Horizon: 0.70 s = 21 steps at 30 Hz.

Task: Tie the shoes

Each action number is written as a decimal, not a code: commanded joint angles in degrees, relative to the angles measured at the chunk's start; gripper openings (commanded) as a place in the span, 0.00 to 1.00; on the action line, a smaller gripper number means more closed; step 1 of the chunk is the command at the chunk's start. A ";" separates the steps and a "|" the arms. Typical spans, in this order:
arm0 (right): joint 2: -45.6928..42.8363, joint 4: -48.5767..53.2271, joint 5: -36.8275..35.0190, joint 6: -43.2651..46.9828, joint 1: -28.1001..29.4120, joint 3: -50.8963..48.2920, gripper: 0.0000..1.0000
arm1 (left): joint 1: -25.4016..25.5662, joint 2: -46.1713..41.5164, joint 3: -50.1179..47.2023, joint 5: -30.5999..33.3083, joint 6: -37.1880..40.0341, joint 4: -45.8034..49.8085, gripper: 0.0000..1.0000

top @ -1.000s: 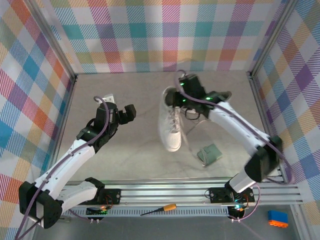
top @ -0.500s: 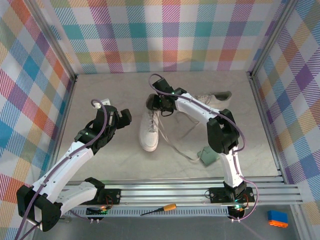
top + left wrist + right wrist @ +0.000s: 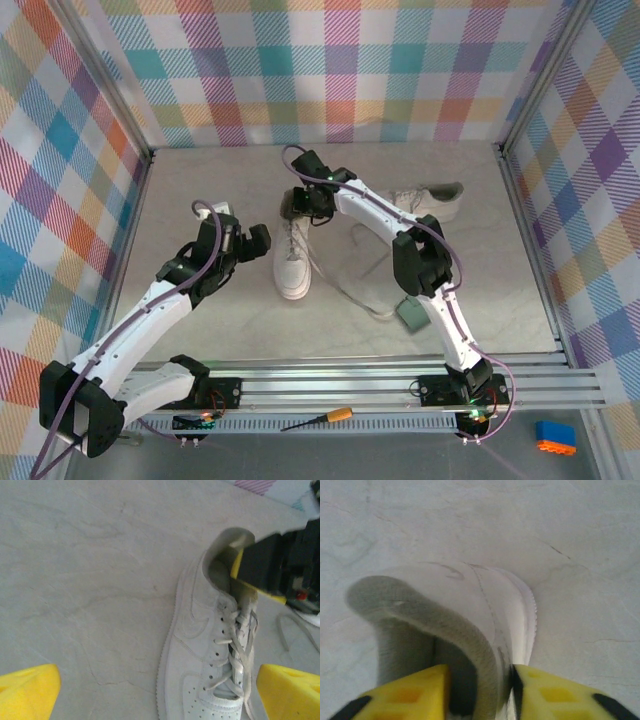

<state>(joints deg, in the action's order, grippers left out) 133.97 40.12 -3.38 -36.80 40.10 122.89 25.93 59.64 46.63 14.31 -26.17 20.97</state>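
The left gripper [image 3: 252,240] hangs spread wide just left of the nearer shoe [image 3: 294,258], whose laces [image 3: 235,645] lie loose and untied. At its heel the right gripper [image 3: 481,685] straddles the collar [image 3: 470,625] — one finger inside, one outside — but whether it pinches cannot be told. The other shoe [image 3: 432,197] lies well to the right. The step looks like positioning; next, each claw needs a lace end.

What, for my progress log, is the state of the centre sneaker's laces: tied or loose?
Loose: the sneaker's laces trail across the table, with no bow showing.
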 commanded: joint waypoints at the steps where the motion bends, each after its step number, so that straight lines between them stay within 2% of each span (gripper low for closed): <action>1: -5.24 -0.19 2.93 5.00 0.42 1.51 0.47 | -0.36 -0.69 -0.76 -2.88 -0.07 -1.27 1.00; 5: -16.94 -8.66 3.76 9.94 0.44 -14.87 0.52 | 0.39 -2.19 -0.64 -3.16 1.80 -1.28 1.00; 9: -29.91 -14.81 0.62 13.26 0.34 -35.37 0.56 | 4.78 -2.10 -1.10 -3.99 3.47 -3.22 1.00; 10: -32.68 -16.17 0.56 14.31 0.38 -40.24 0.50 | 6.22 -1.48 -1.35 -4.11 3.64 -3.82 1.00; 12: -36.32 -17.42 0.56 15.43 0.27 -47.49 0.47 | 8.44 -0.87 -2.40 -3.78 2.75 -4.48 1.00; 14: -37.55 -17.02 2.97 15.72 0.09 -50.89 0.40 | 9.50 -0.65 -4.44 -4.95 0.88 -8.32 1.00; 18: -35.07 -22.28 14.69 17.33 -0.02 -53.28 0.40 | 9.53 1.18 -7.13 -7.30 -3.69 -12.18 1.00; 21: -30.68 -25.22 16.72 17.28 -0.01 -51.00 0.41 | 8.39 1.93 -6.99 -8.26 -5.37 -12.86 1.00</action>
<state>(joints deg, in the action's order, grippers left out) 100.44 20.95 7.29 -21.34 40.10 70.13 35.03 61.69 39.81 7.92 -28.53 12.23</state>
